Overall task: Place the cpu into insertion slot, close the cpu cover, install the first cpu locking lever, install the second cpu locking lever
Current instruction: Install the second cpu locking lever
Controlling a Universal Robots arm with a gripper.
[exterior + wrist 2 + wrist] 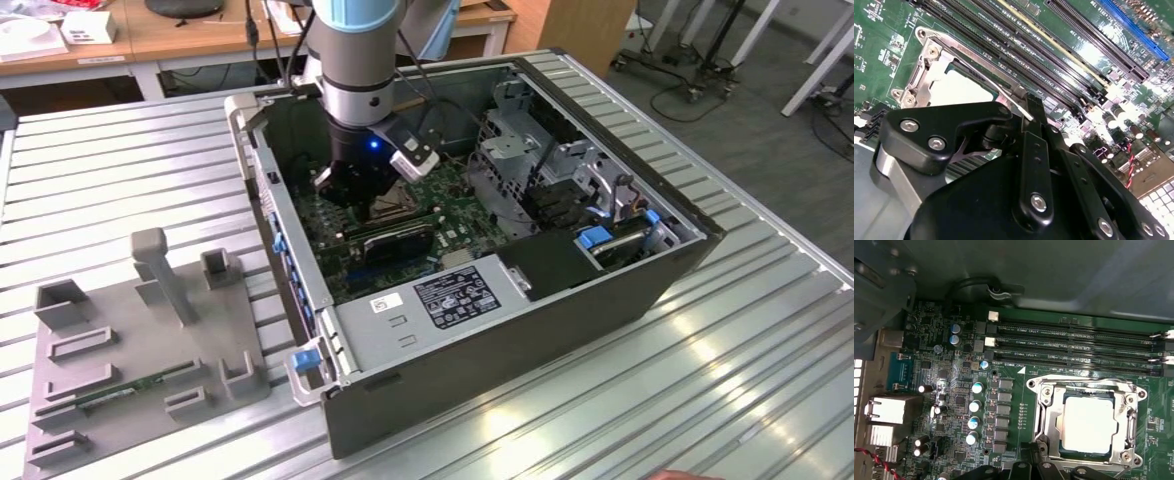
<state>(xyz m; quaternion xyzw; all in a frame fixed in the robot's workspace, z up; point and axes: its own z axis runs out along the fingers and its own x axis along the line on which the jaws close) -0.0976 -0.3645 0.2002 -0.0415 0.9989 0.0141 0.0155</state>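
White silkscreen beside memory slots (1074, 345), label on power supply (447, 297): unreadable.

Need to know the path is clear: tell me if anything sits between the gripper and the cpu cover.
Nothing visible does. The gripper hangs right at the edge of the cpu cover, which lies flat around the cpu in its slot. The memory slots lie off to the side.

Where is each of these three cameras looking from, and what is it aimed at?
Exterior view: off the arm, above, looking down into the open computer case; shows the arm and gripper.
First wrist view: rides near the wrist, facing the cpu under its cover.
Second wrist view: also wrist-mounted, looking past the gripper's black links.
Both wrist views share the cpu.
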